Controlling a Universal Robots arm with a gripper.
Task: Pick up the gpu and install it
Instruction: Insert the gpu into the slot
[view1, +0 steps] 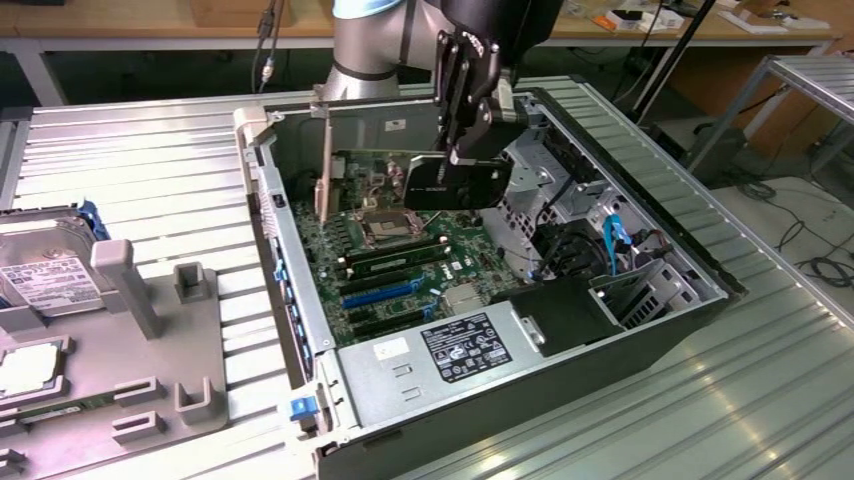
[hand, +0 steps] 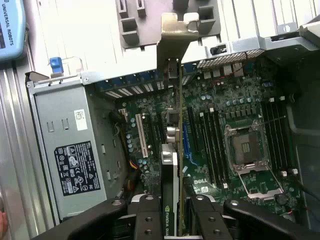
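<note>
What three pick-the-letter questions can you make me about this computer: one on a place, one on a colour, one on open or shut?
1. The case is:
A. shut
B. open
C. upside down

2. The motherboard is:
A. green
B. red
C. white

3. The gpu is:
A. under the case
B. beside the case
C. in the gripper, over the motherboard

Answers:
1 B, because its insides show.
2 A, because the board is green.
3 C, because the gripper clamps the card above the board.
</note>
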